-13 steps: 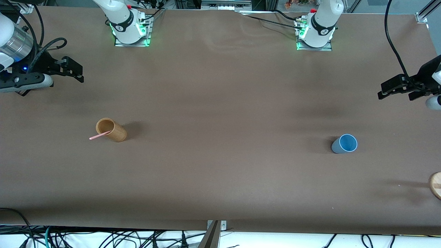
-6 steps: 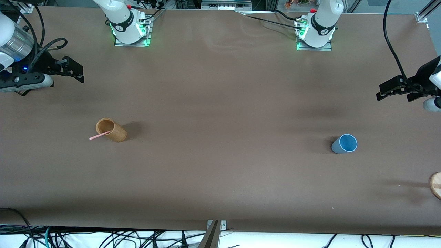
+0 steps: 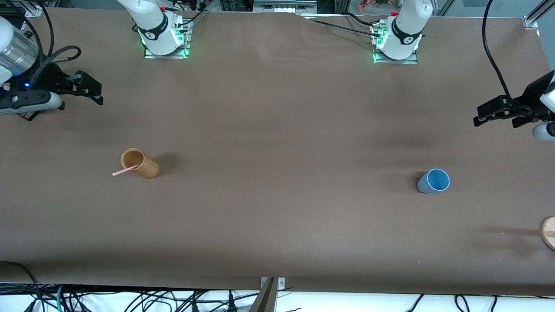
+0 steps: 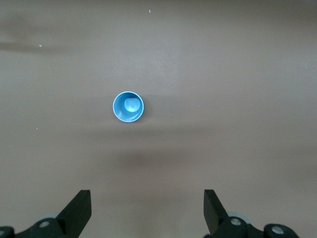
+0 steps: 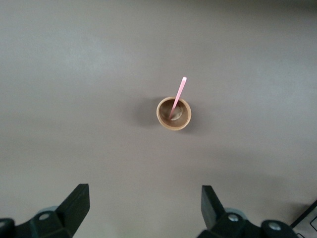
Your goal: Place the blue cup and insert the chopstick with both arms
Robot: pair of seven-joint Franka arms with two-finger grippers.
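Brown table (image 3: 277, 130): matte, paper-like.
Blue cup (image 3: 433, 180): smooth tapered plastic, upright near the left arm's end.
Chopstick (image 3: 125, 170): thin pink stick leaning in tan wooden cup (image 3: 140, 163), near the right arm's end.
Left gripper (image 3: 498, 113): fingers spread, holding nothing, over the table's edge.
Right gripper (image 3: 89, 89): fingers spread, holding nothing.

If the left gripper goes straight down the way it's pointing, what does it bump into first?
Probably just the bare table. The left gripper is open and points down at the brown surface. The blue cup stands a little ahead of its fingers, not between them, though depth is hard to judge.
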